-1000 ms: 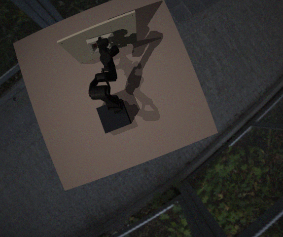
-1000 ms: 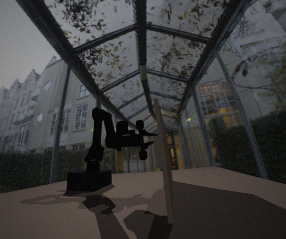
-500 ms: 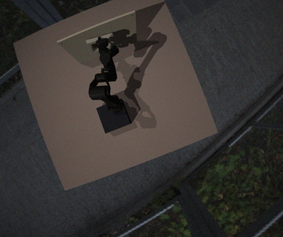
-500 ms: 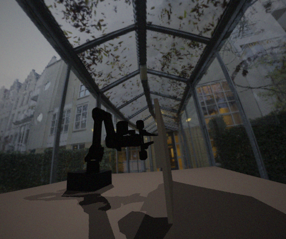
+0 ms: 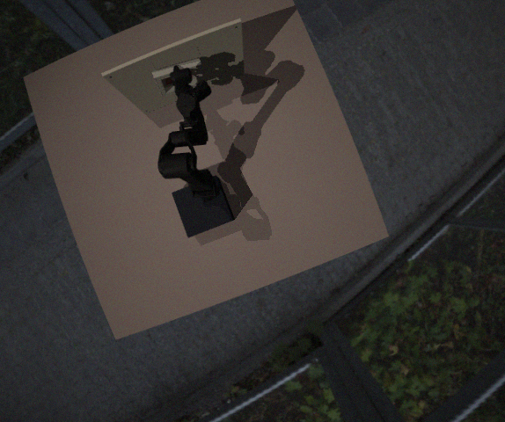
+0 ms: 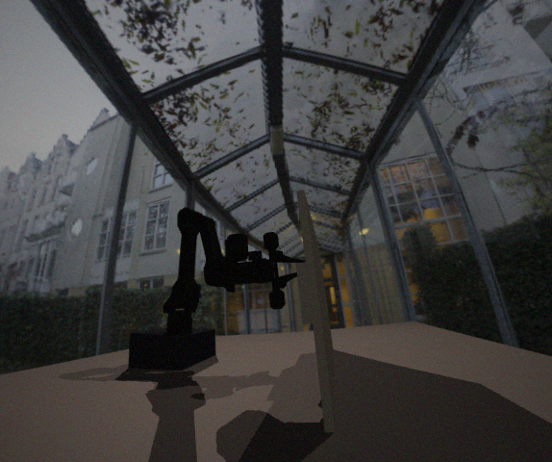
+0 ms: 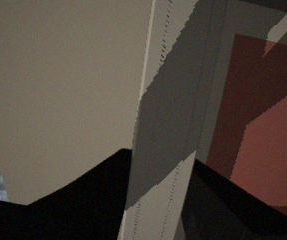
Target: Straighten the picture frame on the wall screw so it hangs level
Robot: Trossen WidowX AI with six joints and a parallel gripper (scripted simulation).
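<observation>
The picture frame [image 5: 161, 72] [image 7: 158, 130] is pale with a red picture and hangs against the upright board [image 5: 129, 79] [image 6: 318, 318] [image 7: 73, 90]. In the wrist view its pale bar runs upright through the middle. In the top view its top bar is not parallel to the board's top edge. My gripper [image 6: 298, 267] [image 7: 155, 163] is shut on the frame's top bar, one dark finger on each side. The arm hides part of the frame in the top view. The screw and the notched strip are hidden.
The board stands near the far edge of the tan table top [image 5: 289, 191] [image 6: 33, 407]. The arm's dark base box [image 5: 202, 213] [image 6: 171, 350] stands in front of the board. Shadows of the arm fall across the board and table.
</observation>
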